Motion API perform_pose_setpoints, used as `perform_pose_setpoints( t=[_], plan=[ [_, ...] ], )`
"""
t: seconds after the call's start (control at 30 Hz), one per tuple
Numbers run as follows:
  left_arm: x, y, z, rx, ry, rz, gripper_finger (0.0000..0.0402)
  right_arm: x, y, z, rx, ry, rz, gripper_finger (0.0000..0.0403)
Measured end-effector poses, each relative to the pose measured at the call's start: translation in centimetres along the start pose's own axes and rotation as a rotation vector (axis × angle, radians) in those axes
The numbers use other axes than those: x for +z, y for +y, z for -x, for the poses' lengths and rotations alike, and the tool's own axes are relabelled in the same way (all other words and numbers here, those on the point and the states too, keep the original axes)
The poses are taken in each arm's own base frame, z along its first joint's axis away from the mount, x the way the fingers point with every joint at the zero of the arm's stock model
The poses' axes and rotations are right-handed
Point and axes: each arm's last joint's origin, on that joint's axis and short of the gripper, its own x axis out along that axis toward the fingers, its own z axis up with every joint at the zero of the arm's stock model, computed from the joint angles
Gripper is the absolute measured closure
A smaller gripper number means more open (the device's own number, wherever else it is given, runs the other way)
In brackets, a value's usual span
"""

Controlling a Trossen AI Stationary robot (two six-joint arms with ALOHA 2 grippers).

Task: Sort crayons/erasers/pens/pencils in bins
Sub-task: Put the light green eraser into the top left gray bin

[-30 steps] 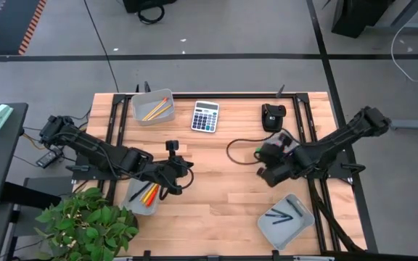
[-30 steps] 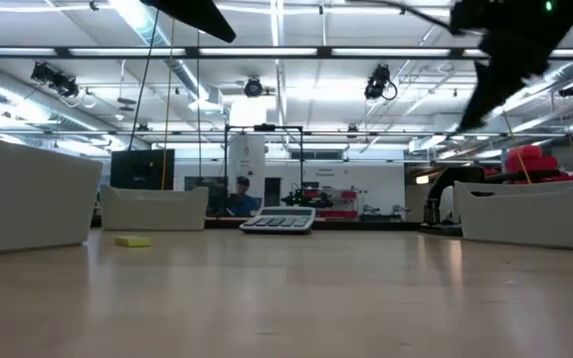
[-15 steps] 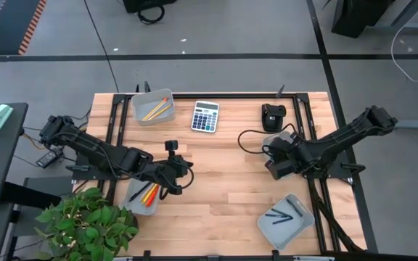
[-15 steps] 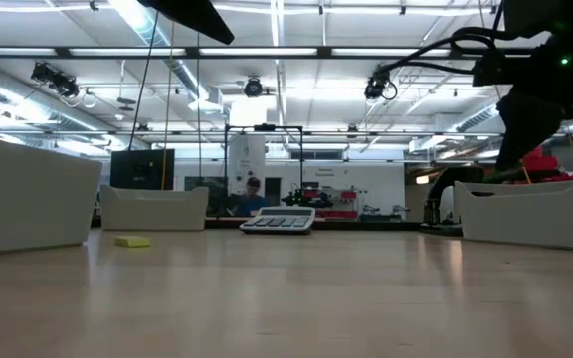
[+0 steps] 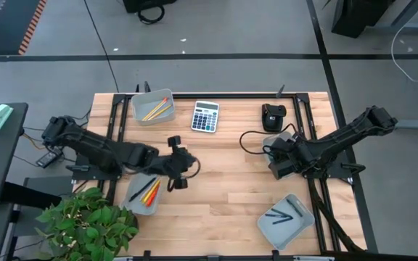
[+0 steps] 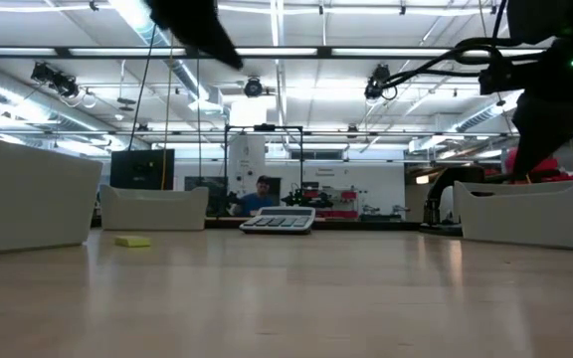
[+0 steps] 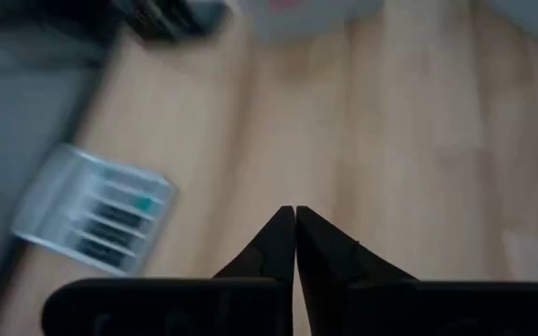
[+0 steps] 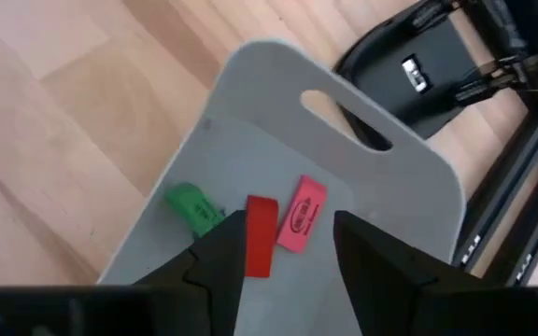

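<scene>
My right gripper (image 8: 288,224) (image 5: 276,163) hangs open over the erasers' bin (image 8: 278,103) at the table's right side. On that bin's floor lie a green eraser (image 8: 191,207), a red eraser (image 8: 261,235) and a pink eraser (image 8: 299,216); the red one shows between my open fingers. My left gripper (image 7: 294,213) (image 5: 177,172) is shut on nothing, above bare wood left of the table's middle. The pencils lie in the far left bin (image 5: 153,107), the crayons in the near left bin (image 5: 144,194), and the pens in the near right bin (image 5: 285,217).
A calculator (image 5: 205,116) lies at the far middle and a black device (image 5: 272,116) at the far right. A small yellow block (image 6: 132,241) lies on the wood in the low view. Bare wood spreads across the table's middle. A potted plant (image 5: 85,225) stands by the near left corner.
My right gripper has shifted a little toward the table's right and come lower over the erasers' bin, and has stayed there. My left arm has shifted a little toward the table's right, its gripper still shut.
</scene>
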Motion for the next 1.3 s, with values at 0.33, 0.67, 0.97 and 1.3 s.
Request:
perform_pose_setpoints(
  t=[0.33,0.67,0.97,1.3],
  plan=[
    [-2.9,2.3,-2.6,-0.253,0.407,0.113,0.0375,0.1,0.4,1.0,0.120,0.011,0.005,0.0236],
    [-5.9,0.3,-6.6,-0.376,0.658,-0.110,0.0324,1.2,1.5,5.3,0.290,-0.137,0.050,0.0238],
    [-9.0,-1.4,-10.5,-0.418,0.820,-0.294,0.0263,2.1,2.0,8.5,0.385,-0.220,0.135,0.0238],
    [-9.2,-1.5,-11.0,-0.390,0.815,-0.321,0.0200,2.4,2.4,10.0,0.395,-0.316,0.158,0.0238]
  ],
)
